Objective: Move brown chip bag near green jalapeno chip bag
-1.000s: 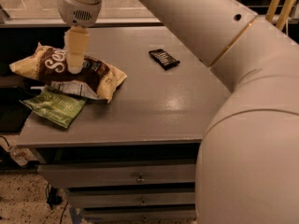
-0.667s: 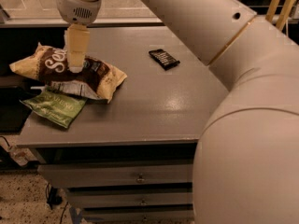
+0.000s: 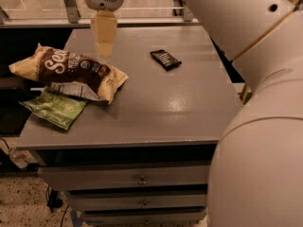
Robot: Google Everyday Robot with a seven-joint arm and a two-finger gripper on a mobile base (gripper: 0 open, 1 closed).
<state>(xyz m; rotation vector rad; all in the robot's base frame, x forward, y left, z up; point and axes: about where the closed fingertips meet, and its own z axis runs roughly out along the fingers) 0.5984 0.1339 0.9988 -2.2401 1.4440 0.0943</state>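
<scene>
Grey, smooth cabinet top (image 3: 180,112) carries the flat green jalapeno chip bag (image 3: 54,109) at its near left, lettering unreadable. Touching it at 12 o'clock lies the puffy brown chip bag (image 3: 71,72), white script "Se…", long axis 9-to-3. Just beyond hangs the gripper (image 3: 104,41); whether parted or closed, I cannot tell. A flat black packet (image 3: 165,59) lies at its 3 o'clock.
</scene>
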